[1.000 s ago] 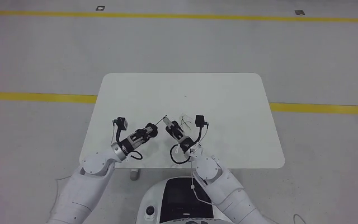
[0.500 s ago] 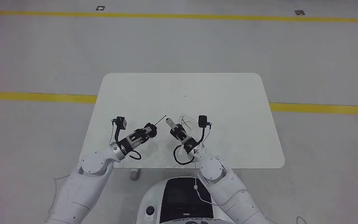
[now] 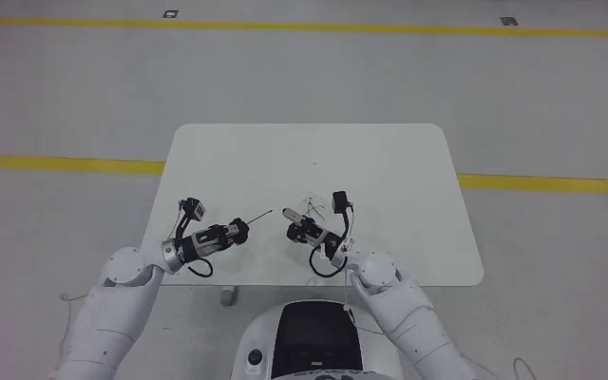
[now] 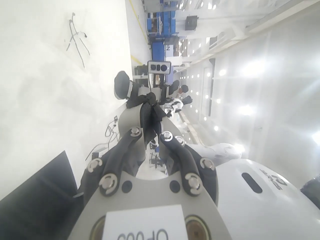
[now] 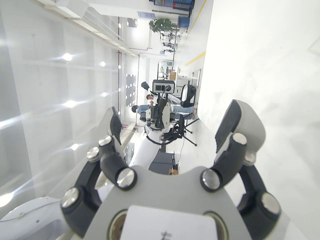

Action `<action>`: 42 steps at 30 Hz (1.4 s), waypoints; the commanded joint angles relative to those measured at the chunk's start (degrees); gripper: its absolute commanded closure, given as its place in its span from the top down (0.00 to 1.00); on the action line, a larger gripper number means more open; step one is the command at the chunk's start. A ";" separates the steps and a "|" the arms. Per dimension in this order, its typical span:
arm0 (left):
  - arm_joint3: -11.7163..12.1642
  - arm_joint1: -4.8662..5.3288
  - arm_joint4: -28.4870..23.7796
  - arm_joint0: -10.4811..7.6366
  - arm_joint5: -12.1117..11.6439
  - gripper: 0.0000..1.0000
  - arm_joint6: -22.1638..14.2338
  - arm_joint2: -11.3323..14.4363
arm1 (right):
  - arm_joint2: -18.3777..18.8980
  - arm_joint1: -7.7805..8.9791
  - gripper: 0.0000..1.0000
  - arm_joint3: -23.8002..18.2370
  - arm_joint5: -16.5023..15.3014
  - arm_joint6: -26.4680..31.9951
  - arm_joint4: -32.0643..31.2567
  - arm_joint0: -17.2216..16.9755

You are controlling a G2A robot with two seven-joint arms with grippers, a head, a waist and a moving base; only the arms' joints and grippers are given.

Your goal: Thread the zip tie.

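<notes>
A thin black zip tie (image 3: 258, 218) sticks out from my left gripper (image 3: 241, 229), which is shut on its end above the table's near-left part. The tie's free tip points toward my right gripper (image 3: 293, 228), a short gap away. In the right wrist view the right gripper (image 5: 175, 118) stands open with nothing between its fingers (image 5: 233, 121), and the left arm shows farther off. In the left wrist view the left gripper's (image 4: 149, 122) fingers are drawn close together; the tie itself is too thin to make out there.
Several loose black zip ties (image 3: 312, 204) (image 4: 77, 42) lie on the white table (image 3: 380, 161) just beyond the right gripper. The table's near edge runs close under both wrists. The far half of the table is bare.
The left arm has pulled back to the left with the zip tie, widening the gap to the right gripper. The right arm has shifted slightly to the right.
</notes>
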 commanded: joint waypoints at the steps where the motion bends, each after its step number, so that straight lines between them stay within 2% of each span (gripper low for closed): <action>1: -0.01 -0.01 0.09 0.02 -0.03 0.00 0.54 0.01 | -0.02 -0.01 1.00 -0.06 -0.01 -0.61 -0.04 -0.06; 5: -0.08 -0.02 0.20 0.03 0.13 0.00 0.68 0.12 | -0.02 -0.01 1.00 -0.06 -0.01 -0.61 -0.04 -0.06; 6: -0.22 0.03 0.80 -0.14 0.90 0.00 0.32 0.48 | -0.04 -0.01 1.00 -0.10 0.00 -0.58 0.07 -0.10; 8: 1.39 0.24 0.11 -1.33 2.00 0.00 -0.92 0.11 | -0.05 0.20 1.00 -0.07 -0.19 4.41 3.41 0.06; 10: 3.01 0.54 -0.59 -2.35 2.70 0.00 -5.27 0.06 | 0.69 0.55 1.00 1.21 -0.19 9.27 5.94 1.13; 12: 5.32 0.96 -1.37 -3.69 3.14 0.00 -11.19 -0.17 | 0.94 0.80 1.00 2.73 -0.19 12.99 7.69 2.12; 14: 7.33 1.28 -1.85 -4.83 3.06 0.00 -13.93 0.19 | 0.73 0.97 1.00 4.27 -0.19 16.03 8.29 3.42; 16: 7.98 1.63 -2.64 -5.45 3.03 0.00 -13.93 1.50 | 0.42 1.03 1.00 5.43 -0.19 17.63 8.80 4.49; 19: 8.17 2.56 -3.43 -6.59 2.67 0.00 -13.93 4.81 | -0.38 1.04 1.00 7.41 -0.19 21.45 10.18 6.36; 25: 8.30 2.68 -3.26 -6.76 2.21 0.00 -13.93 4.91 | -0.38 1.04 1.00 7.41 -0.19 21.45 10.18 6.36; 26: 7.97 2.62 -3.60 -6.63 3.05 0.00 -13.48 5.31 | -0.38 1.04 1.00 7.41 -0.19 21.45 10.18 6.36; 28: 8.04 2.59 -3.97 -7.12 3.91 0.00 -12.91 5.75 | -0.28 1.15 1.00 7.88 1.18 23.11 12.44 6.44; 31: 7.66 2.64 -4.60 -7.46 4.03 0.00 -13.93 7.18 | 0.23 1.31 1.00 9.97 0.54 28.51 17.93 7.26; 33: 6.87 2.98 -4.68 -7.37 3.28 0.00 -13.93 8.20 | 0.05 1.38 1.00 11.63 0.50 32.13 19.94 8.28; 35: 6.55 3.59 -4.08 -7.51 0.70 0.00 -13.93 8.50 | 0.28 1.44 1.00 12.60 0.17 32.28 20.42 8.81; 39: 6.55 3.59 -4.08 -7.51 0.70 0.00 -13.93 8.50 | 0.28 1.44 1.00 12.60 0.17 32.28 20.42 8.81; 42: 5.66 3.57 -4.32 -7.24 0.52 0.00 -12.86 8.75 | 0.19 1.48 1.00 12.00 0.74 30.56 20.55 8.32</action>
